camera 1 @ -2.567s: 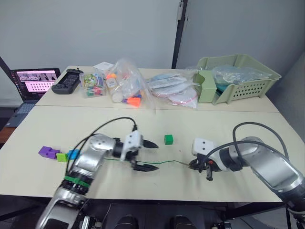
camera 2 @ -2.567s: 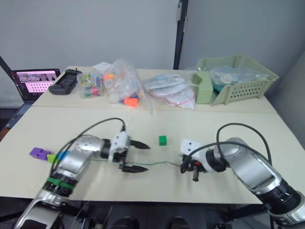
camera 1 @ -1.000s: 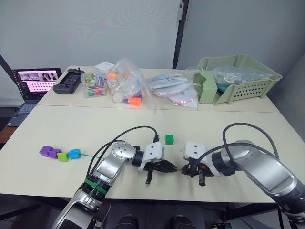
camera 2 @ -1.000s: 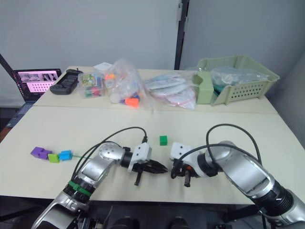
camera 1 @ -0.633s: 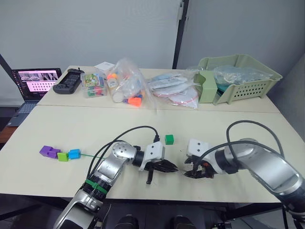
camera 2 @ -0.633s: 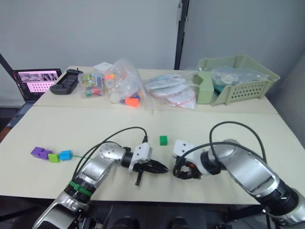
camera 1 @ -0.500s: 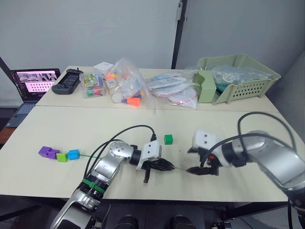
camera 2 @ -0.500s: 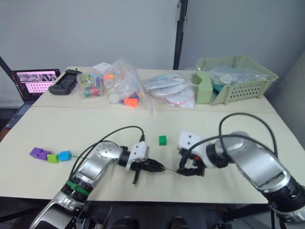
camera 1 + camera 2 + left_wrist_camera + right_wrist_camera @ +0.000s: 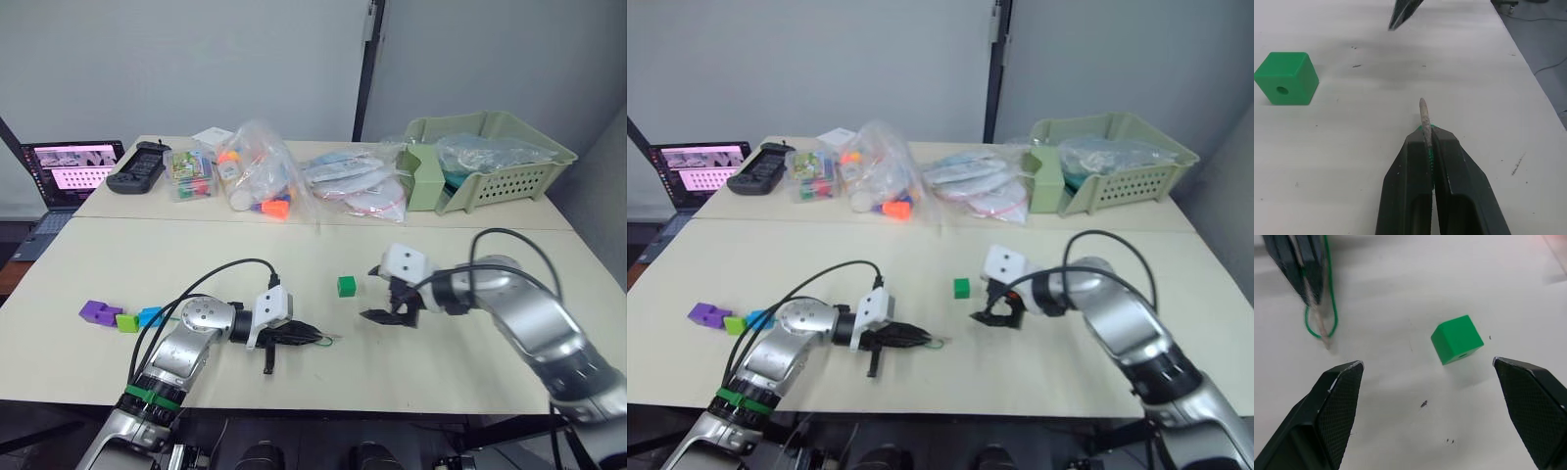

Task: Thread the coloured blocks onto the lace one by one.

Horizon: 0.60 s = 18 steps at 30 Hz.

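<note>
Left eye view: basket [image 9: 509, 171] holds plastic bags [image 9: 480, 153].

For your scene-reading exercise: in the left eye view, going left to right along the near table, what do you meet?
Purple blocks → lime block → blue block → left gripper holding the lace → green block → right gripper.

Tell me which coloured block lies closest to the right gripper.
The dark green block, lying alone mid-table just to the left of the open right gripper. The purple, lime and blue blocks sit clustered far off at the table's left side.
</note>
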Each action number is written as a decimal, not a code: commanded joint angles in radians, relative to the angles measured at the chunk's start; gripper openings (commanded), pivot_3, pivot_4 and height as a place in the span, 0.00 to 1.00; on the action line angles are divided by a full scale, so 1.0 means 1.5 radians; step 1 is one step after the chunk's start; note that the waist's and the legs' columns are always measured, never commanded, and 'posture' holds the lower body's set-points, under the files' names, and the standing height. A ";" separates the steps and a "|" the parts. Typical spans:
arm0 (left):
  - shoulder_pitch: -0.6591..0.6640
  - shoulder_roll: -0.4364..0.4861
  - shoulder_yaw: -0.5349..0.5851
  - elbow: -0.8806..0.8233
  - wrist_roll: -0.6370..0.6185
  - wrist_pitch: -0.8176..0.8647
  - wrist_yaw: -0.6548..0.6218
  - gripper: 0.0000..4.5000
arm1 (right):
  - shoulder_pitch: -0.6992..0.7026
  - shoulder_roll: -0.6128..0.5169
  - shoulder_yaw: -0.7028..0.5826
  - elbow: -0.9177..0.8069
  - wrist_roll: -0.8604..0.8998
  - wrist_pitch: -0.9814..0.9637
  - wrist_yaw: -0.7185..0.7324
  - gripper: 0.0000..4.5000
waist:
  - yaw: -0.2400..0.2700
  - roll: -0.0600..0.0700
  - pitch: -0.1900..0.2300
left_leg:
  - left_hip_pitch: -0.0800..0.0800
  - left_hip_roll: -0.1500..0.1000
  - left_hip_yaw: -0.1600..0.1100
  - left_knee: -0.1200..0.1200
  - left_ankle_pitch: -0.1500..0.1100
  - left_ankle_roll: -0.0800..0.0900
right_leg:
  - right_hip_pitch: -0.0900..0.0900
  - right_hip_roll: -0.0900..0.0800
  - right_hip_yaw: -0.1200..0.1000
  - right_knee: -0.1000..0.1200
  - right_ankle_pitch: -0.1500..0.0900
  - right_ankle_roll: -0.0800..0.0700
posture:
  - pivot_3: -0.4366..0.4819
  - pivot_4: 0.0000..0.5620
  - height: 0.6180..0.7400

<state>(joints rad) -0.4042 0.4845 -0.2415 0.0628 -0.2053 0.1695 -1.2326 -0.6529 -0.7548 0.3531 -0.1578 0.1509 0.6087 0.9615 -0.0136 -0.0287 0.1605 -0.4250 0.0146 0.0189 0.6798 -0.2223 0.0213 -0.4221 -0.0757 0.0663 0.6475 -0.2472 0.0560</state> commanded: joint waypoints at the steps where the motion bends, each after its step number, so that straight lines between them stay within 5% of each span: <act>1: 0.008 0.003 0.013 -0.034 -0.017 0.006 0.017 0.00 | -0.024 0.032 -0.030 0.033 -0.002 -0.020 -0.014 0.99 | 0.001 0.000 0.000 | 0.000 0.000 0.000 0.000 0.000 0.000 | 0.000 0.000 0.000 0.000 0.000 0.000 | 0.48 0.27 0.95; 12: 0.034 0.012 0.016 -0.060 -0.022 0.018 0.033 0.00 | 0.133 0.247 -0.185 -0.066 0.059 0.040 -0.253 0.99 | 0.001 0.000 0.000 | 0.000 0.000 -0.004 -0.001 0.000 0.000 | 0.000 0.000 0.000 0.001 0.001 0.000 | 0.48 0.27 0.95; 18: 0.019 0.005 0.007 -0.041 -0.017 0.007 0.028 0.00 | 0.222 0.354 -0.170 -0.142 0.028 0.065 -0.386 0.99 | 0.000 0.000 0.000 | 0.000 0.000 -0.004 -0.001 0.000 0.000 | 0.000 0.000 0.000 0.001 0.001 -0.001 | 0.48 0.27 0.95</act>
<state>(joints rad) -0.3558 0.4974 -0.2246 0.0116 -0.2207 0.1944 -1.1895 -0.3235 -0.2357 0.1022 -0.3176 0.2059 0.7075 0.4239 -0.0131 -0.0283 0.1602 -0.4245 0.0139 0.0135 0.6783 -0.2224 0.0213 -0.4217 -0.0762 0.0656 0.6494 -0.2459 0.0551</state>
